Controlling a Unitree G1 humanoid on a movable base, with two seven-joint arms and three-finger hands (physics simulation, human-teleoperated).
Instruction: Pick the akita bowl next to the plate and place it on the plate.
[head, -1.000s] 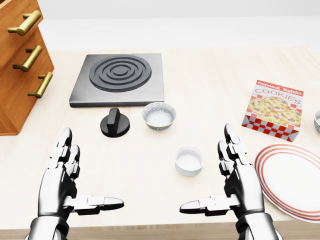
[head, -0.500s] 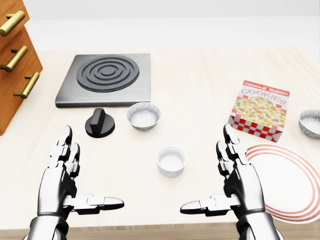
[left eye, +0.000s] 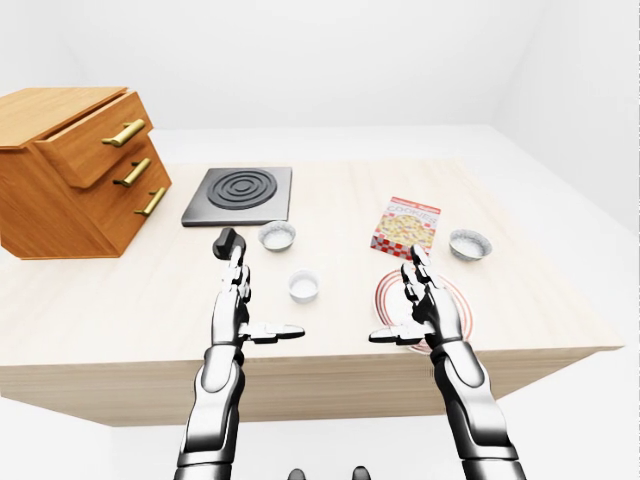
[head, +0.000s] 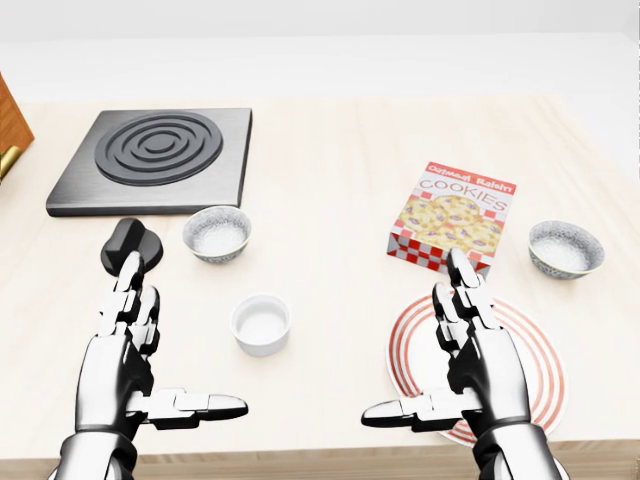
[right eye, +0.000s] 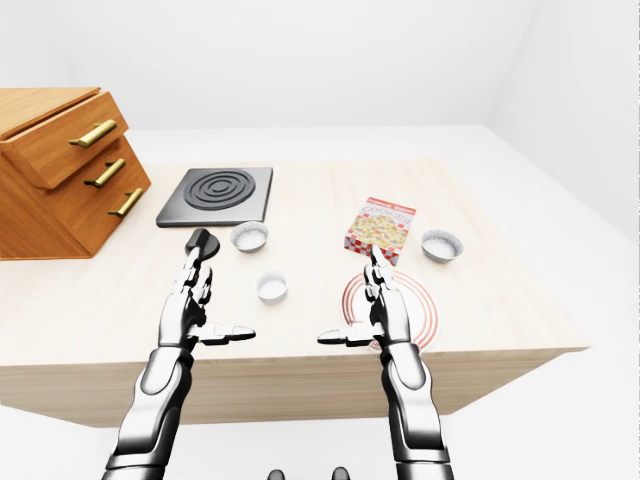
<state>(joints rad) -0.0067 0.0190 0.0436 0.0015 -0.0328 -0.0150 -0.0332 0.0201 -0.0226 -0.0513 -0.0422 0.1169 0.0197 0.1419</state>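
Held the left robot hand (head: 130, 365) and the right robot hand (head: 480, 360) above the near edge of the surface (head: 340, 200), fingers stretched straight, thumbs turned in toward each other, nothing gripped in either. Found the akita bowl (head: 566, 248) upright on the surface, just to the far right of the plate (head: 540, 365), its rim apart from the plate's, with bare wood between it and the right edge. Saw the plate lying close to the near edge, its left half overlapped by the right robot hand in the head view, the bowl well clear of those fingers. Noted the cookie box (head: 455, 217) just beyond the plate's far rim, left of the akita bowl, with a clear strip of surface between box and bowl. Placed a white cup (head: 261, 323) between the two hands, with open surface from there to the plate. Spotted a second bowl (head: 217, 233) farther left, beside a black knob (head: 130, 245), near the stove plate (head: 150, 160). Marked a drawer cabinet (left eye: 75, 170) at the far left.
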